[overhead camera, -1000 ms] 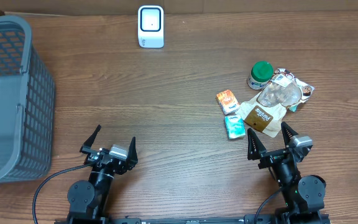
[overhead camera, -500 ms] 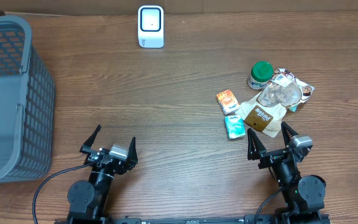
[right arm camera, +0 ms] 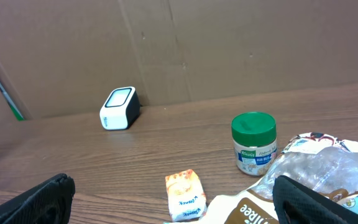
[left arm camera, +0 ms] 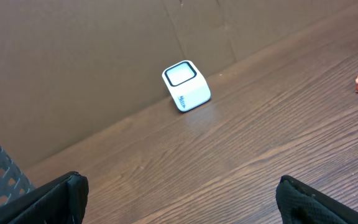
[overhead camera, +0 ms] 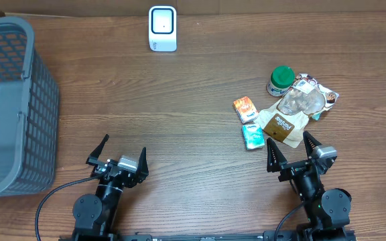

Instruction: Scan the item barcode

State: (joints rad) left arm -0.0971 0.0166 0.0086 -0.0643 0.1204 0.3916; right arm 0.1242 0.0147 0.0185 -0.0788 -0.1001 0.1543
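Observation:
A white barcode scanner [overhead camera: 163, 28] stands at the table's far edge, also visible as the scanner [left arm camera: 186, 86] and the scanner [right arm camera: 119, 107]. Several items lie at the right: a green-lidded jar [overhead camera: 281, 80], an orange packet [overhead camera: 245, 109], a teal packet [overhead camera: 252, 136], a brown pouch [overhead camera: 282, 125] and a clear bag [overhead camera: 302, 102]. The jar [right arm camera: 253, 142] and orange packet [right arm camera: 185, 195] show in the right wrist view. My left gripper [overhead camera: 119, 154] stands open at the near edge, empty. My right gripper [overhead camera: 292, 152] is open just short of the brown pouch, holding nothing.
A grey plastic basket [overhead camera: 9, 104] fills the left side of the table. A cardboard wall [left arm camera: 104, 56] backs the table behind the scanner. Bare wood lies between the scanner and my left gripper.

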